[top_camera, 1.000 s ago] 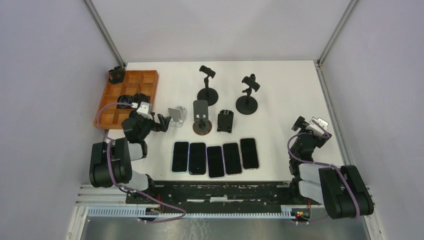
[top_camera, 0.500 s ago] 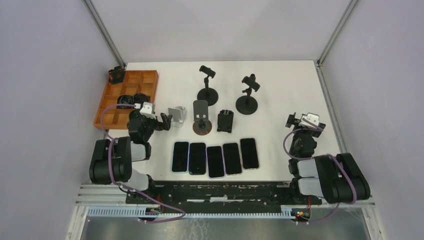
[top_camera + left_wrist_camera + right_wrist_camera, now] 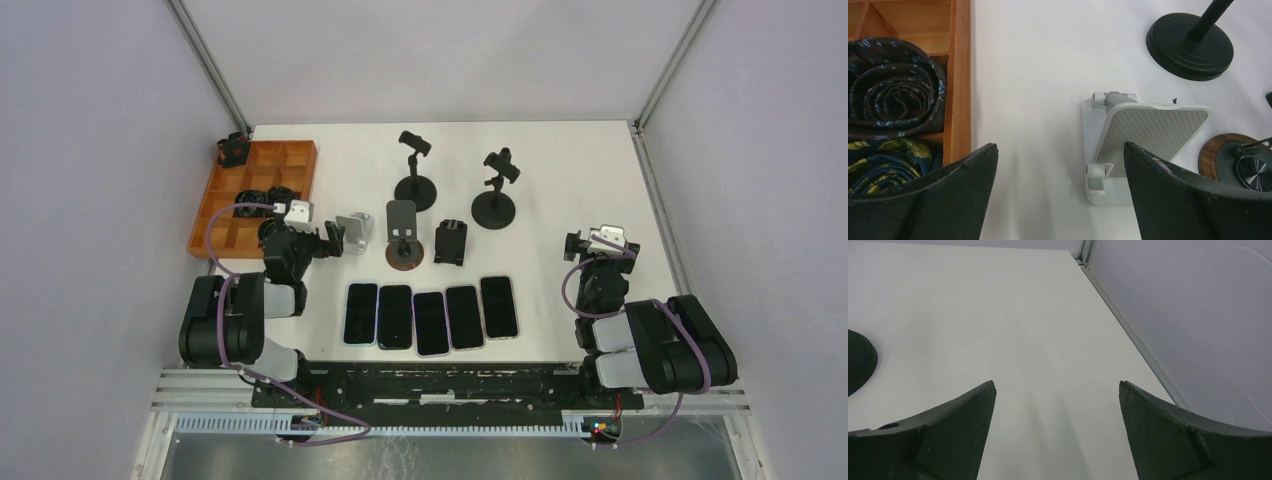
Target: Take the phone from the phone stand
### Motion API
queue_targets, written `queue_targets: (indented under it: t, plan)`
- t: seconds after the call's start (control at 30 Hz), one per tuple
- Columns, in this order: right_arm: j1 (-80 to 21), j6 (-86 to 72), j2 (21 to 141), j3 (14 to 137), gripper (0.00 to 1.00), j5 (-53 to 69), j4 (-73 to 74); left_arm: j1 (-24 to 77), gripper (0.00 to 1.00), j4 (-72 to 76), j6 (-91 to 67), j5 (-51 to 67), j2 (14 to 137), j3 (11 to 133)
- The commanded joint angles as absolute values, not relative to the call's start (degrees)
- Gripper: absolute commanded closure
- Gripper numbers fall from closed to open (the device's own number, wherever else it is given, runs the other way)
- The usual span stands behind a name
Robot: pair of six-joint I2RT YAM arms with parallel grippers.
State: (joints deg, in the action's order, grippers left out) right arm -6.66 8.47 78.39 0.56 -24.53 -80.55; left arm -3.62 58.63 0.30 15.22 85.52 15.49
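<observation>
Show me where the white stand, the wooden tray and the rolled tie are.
white stand [image 3: 1153, 130], left wrist view, its grey plate.
wooden tray [image 3: 961, 75], left wrist view, wall nearest the stand.
rolled tie [image 3: 894, 91], left wrist view, the coil's middle.

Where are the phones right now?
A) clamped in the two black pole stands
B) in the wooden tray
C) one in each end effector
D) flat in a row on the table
D: the five phones lie flat side by side on the table, and the white stand in front of the open left end effector is bare.
</observation>
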Motion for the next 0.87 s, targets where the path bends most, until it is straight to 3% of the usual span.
queue_targets:
  t: [0.0, 0.6, 0.83]
  plan:
    - [-6.8, 8.9, 78.1, -5.9, 0.02, -24.7, -81.9, -3.5, 0.0, 60.1, 2.4, 14.0, 85.1, 16.3]
    - [-6.8, 8.9, 78.1, -5.9, 0.02, -24.7, -82.0, -3.5, 0.0, 59.7, 2.3, 13.8, 85.5, 16.7]
    - [-6.9, 8.9, 78.1, -5.9, 0.02, -24.7, -82.0, -0.6, 0.0, 58.4, 3.0, 8.4, 85.3, 17.3]
